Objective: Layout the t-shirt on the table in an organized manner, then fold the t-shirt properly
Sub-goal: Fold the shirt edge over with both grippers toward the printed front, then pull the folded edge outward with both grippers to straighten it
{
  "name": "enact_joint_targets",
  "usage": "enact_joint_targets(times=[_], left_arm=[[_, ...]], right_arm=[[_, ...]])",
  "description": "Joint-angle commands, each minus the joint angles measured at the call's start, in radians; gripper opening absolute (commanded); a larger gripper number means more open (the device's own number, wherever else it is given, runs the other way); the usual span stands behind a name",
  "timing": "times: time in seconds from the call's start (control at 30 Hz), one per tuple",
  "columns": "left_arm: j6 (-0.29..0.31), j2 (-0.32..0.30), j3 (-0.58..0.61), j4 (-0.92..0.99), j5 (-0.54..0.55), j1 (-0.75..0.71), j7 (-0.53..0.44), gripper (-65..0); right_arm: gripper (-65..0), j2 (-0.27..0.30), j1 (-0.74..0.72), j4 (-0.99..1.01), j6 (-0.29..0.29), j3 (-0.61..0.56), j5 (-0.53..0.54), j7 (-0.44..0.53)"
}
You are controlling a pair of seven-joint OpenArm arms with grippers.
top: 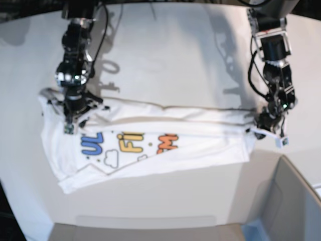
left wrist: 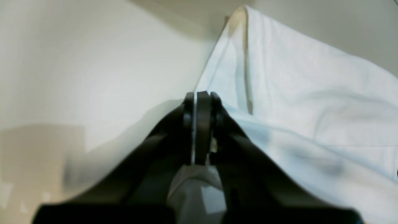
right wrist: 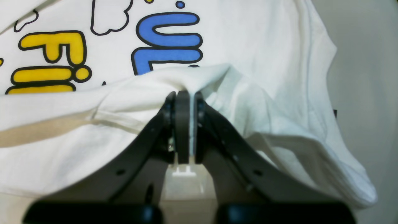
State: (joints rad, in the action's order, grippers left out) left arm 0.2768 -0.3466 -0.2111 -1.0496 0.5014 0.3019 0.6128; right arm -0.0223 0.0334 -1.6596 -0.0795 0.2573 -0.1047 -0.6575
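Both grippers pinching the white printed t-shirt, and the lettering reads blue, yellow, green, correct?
Not green: the base view shows the third word in orange on the white cloth t-shirt. Otherwise right: left gripper and right gripper are both shut on cloth over the white table.

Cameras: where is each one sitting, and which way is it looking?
Left wrist: rides on the left arm, looking along the shut left gripper at plain white cloth of the t-shirt and the table.
Right wrist: rides on the right arm, looking along the right gripper, shut on a fold, at blue and yellow letters.
Base: high up, looking down at the table, shirt and both arms.
Shared: every view shows the t-shirt; base also shows both grippers pinching it.
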Motion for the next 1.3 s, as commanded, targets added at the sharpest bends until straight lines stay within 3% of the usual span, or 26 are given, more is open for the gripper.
enact_joint_targets(times=[0.0, 0.3, 0.53, 0.63, 0.77, 0.93, 1.27], left_arm=[[0.002, -0.018, -0.004, -0.021, 0.007, 0.026, -0.040, -65.0], [0.002, -0.016, 0.002, -0.019, 0.007, 0.027, -0.115, -65.0], [0.002, -0.016, -0.001, -0.019, 0.007, 0.027, -0.120, -64.9], [-0.001, -0.016, -0.004, -0.022, 0.007, 0.024, -0.120, -56.1], [-0.001, -0.018, -0.004, -0.022, 0.007, 0.023, -0.113, -48.5], [-0.001, -0.018, -0.004, -0.025, 0.009, 0.021, -0.109, -45.4], [-0.001, -0.016, -0.007, -0.266, 0.012, -0.065, -0.107, -45.4]], right_arm=[[-65.0, 0.005, -0.019, -0.018, -0.004, 0.001, -0.007, 0.026], [-65.0, 0.006, -0.060, 0.009, -0.004, 0.001, -0.010, 0.028], [-65.0, 0.006, -0.117, 0.094, -0.004, 0.001, -0.014, 0.026], [-65.0, 0.006, -0.132, 0.111, -0.004, 0.001, -0.014, 0.025], [-53.4, 0.006, -0.132, 0.097, -0.004, 0.000, -0.014, 0.026], [-41.3, 0.006, -0.131, 0.035, -0.004, 0.000, -0.014, 0.026], [-40.2, 0.006, -0.071, -0.179, -0.004, -0.003, -0.039, 0.025]])
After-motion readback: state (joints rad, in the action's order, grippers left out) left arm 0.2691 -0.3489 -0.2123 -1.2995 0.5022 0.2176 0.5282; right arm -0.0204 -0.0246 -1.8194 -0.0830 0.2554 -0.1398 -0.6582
